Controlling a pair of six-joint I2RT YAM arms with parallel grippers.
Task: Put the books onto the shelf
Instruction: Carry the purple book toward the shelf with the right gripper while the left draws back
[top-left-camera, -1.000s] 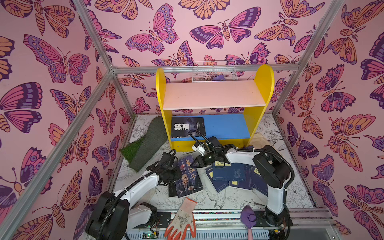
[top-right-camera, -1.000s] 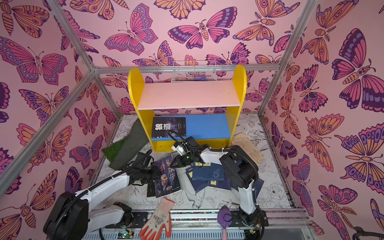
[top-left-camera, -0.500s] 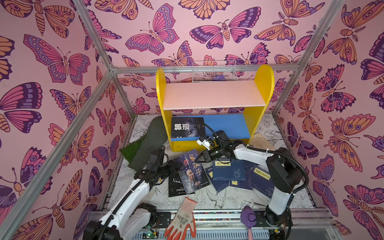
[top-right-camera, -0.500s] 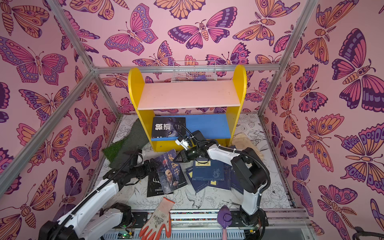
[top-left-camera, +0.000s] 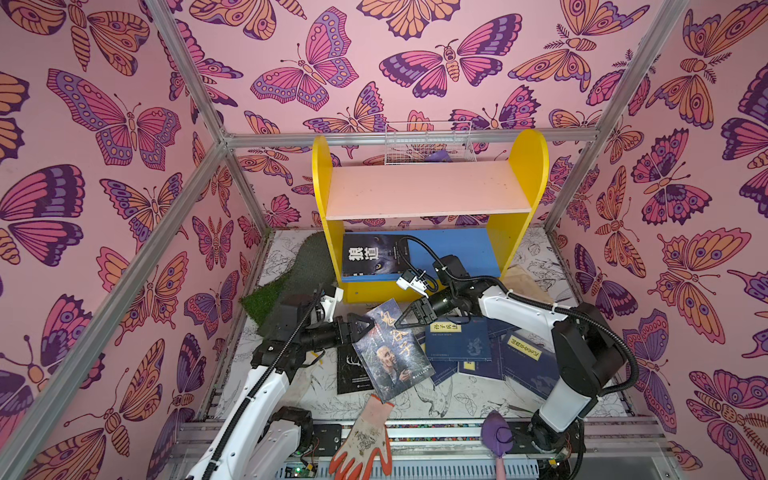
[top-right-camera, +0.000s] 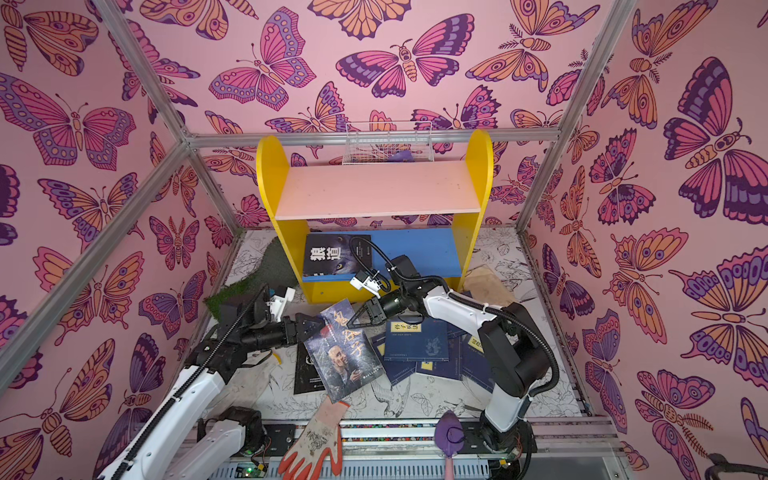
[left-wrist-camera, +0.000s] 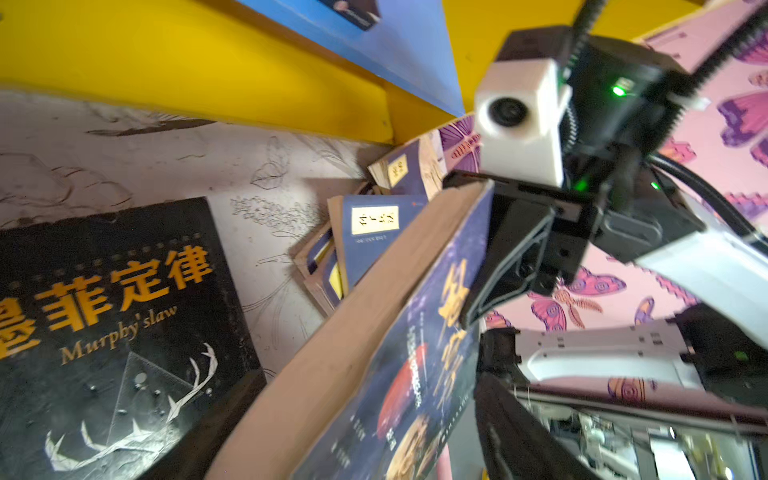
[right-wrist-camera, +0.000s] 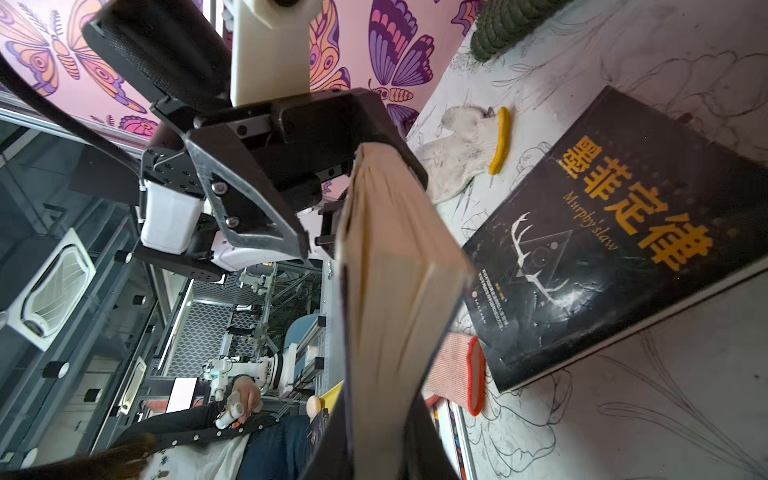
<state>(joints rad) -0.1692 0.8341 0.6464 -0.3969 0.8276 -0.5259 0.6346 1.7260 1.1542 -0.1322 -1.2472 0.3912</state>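
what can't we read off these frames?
Left pincer: far finger hidden behind the lifted book, right wrist view; contact unclear.
Murphy's law book: mostly covered by the lifted book, both top views.
Purple item in wire basket: too small, behind mesh, both top views.

You see the paperback (right-wrist-camera: 390, 266) edge-on, its near end pinched in the right gripper (right-wrist-camera: 374, 453). Left gripper (right-wrist-camera: 328, 237) gapes at the far end. Murphy's law book (right-wrist-camera: 623, 232) lies flat on the mat (right-wrist-camera: 665, 415).

Arms (top-left-camera: 257, 386) white w/ blk joints, ribbed blk cables (top-left-camera: 415, 243), white wrist cams (top-left-camera: 411, 282).
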